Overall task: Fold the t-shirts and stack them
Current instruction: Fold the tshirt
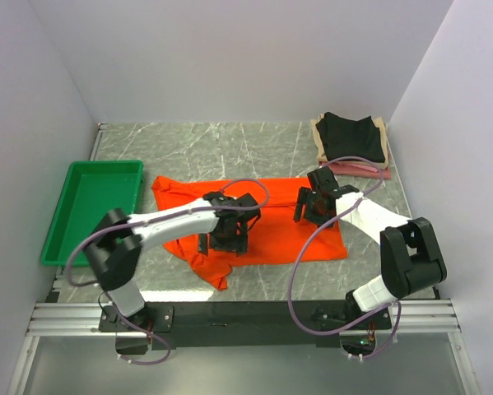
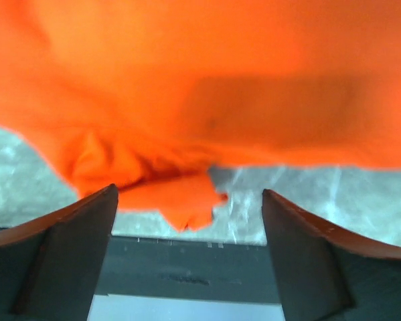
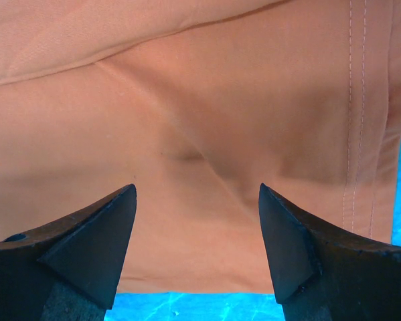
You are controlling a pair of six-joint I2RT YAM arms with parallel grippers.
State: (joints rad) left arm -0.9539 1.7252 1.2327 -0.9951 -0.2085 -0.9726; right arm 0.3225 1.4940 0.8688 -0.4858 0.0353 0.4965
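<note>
A large bright orange t-shirt [image 1: 271,234] lies spread on the marble table, with a sleeve bunched at its near left. My left gripper [image 1: 226,239] is open just above the shirt's left half; in the left wrist view the orange cloth [image 2: 207,100] fills the top, its crumpled sleeve tip [image 2: 187,207] between the open fingers. My right gripper [image 1: 314,206] is open above the shirt's right half; the right wrist view shows flat orange cloth [image 3: 200,134] with a stitched hem at right. A folded black t-shirt [image 1: 353,138] lies on beige and pink ones [image 1: 363,169] at the back right.
A green plastic tray [image 1: 69,218] stands at the left edge of the table. White walls close in the left, back and right sides. The black rail with the arm bases runs along the near edge.
</note>
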